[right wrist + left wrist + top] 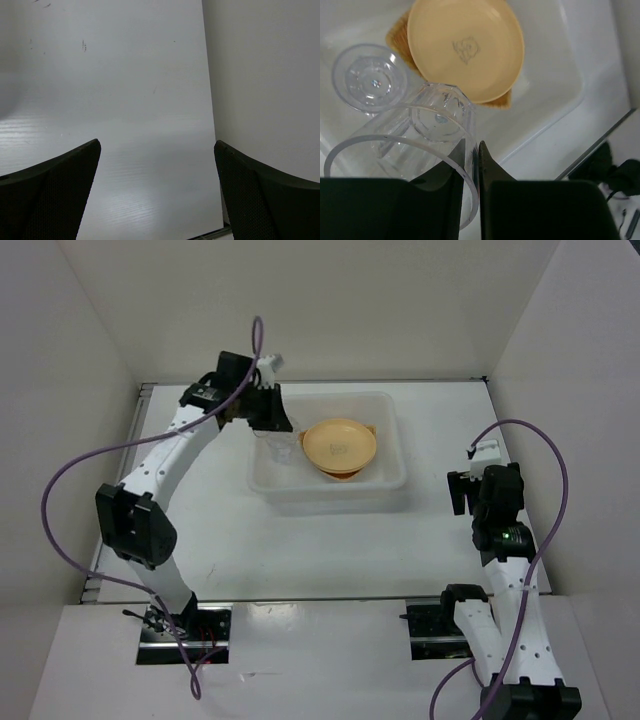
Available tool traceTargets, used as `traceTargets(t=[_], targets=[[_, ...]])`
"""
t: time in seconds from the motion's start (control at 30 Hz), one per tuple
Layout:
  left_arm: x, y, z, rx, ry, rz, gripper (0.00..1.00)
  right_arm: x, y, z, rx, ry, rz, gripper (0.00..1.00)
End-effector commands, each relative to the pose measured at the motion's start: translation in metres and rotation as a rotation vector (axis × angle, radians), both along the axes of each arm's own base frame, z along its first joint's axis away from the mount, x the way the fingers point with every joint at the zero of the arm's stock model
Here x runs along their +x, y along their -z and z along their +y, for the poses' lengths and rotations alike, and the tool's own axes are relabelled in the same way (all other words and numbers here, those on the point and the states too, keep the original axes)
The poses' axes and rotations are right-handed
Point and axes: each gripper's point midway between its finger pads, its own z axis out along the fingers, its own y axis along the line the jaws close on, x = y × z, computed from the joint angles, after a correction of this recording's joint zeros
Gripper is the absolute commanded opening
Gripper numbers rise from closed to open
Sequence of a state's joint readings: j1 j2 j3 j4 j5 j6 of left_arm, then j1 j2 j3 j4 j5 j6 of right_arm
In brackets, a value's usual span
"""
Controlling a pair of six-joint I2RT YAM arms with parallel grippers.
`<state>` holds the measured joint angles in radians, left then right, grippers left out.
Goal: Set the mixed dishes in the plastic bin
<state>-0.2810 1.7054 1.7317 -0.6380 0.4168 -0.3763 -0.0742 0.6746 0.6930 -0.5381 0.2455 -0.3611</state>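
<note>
Hanging over the bin [330, 502], left fingers [535, 210] pinch a glass cup [420, 145]; right fingers [45, 200] splayed.

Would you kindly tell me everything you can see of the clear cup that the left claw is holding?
The clear cup is a transparent, colourless tumbler, glass by its look, with a thin round rim, faceted lower wall and thick base. It is empty. The left claw is shut on its wall at the rim, one finger inside, one outside. Its mouth faces the wrist camera, its base points down into the plastic bin. Whether the base touches the bin floor cannot be told.
</note>
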Motion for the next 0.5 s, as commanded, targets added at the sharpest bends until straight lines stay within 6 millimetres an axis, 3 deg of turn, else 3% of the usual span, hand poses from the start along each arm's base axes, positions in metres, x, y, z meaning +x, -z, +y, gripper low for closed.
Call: traceTargets(t=[0.0,0.03,0.07,0.2,0.4,0.47], targets=[[-0.016,0.06,0.006,0.235,0.055,0.12,0.01,0.004,-0.005,-0.002,-0.005,0.001,-0.041,0.98],[-0.019,0.072,0.006,0.287,0.046,0.147,0.0,0.003,-0.005,-0.004,-0.005,0.01,-0.041,0.98],[-0.026,0.088,-0.006,0.332,0.071,0.174,0.0,0.003,-0.005,-0.004,-0.005,0.01,-0.041,0.98],[-0.032,0.113,-0.019,0.46,0.078,0.186,0.0,0.003,-0.005,-0.004,-0.005,0.01,-0.041,0.98],[-0.03,0.142,-0.024,0.506,0.079,0.222,0.0,0.003,-0.005,-0.004,-0.005,0.01,-0.041,0.98],[-0.029,0.157,-0.023,0.529,0.07,0.253,0.06,0.001,-0.008,-0.008,-0.011,0.027,-0.05,0.98]])
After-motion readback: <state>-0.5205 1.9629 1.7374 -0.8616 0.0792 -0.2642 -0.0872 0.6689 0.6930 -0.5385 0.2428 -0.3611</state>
